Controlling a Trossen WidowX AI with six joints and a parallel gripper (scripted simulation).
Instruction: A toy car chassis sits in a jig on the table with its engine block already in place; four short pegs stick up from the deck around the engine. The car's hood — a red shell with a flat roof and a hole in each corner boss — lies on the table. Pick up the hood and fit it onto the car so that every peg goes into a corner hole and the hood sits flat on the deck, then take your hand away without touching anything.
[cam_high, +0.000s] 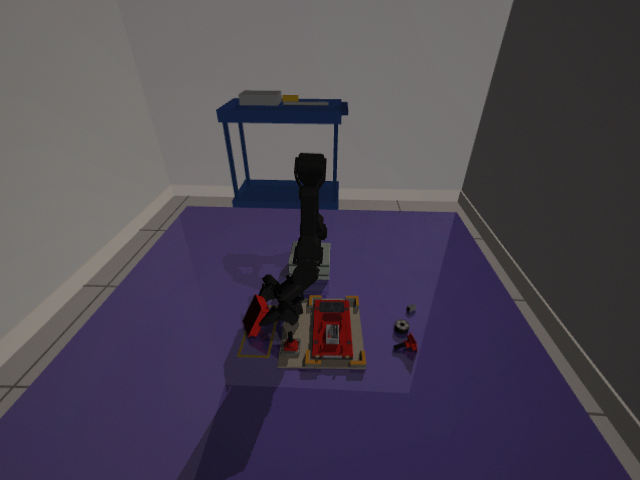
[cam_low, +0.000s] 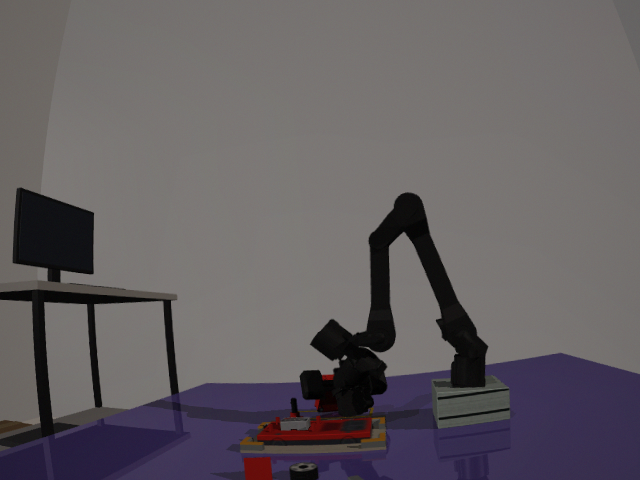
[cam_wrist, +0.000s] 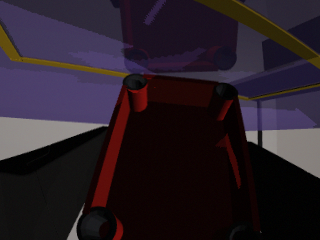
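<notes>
The red hood is clamped in the gripper, tilted above the table just beside the jigged chassis, whose grey engine label cannot be read.
</notes>
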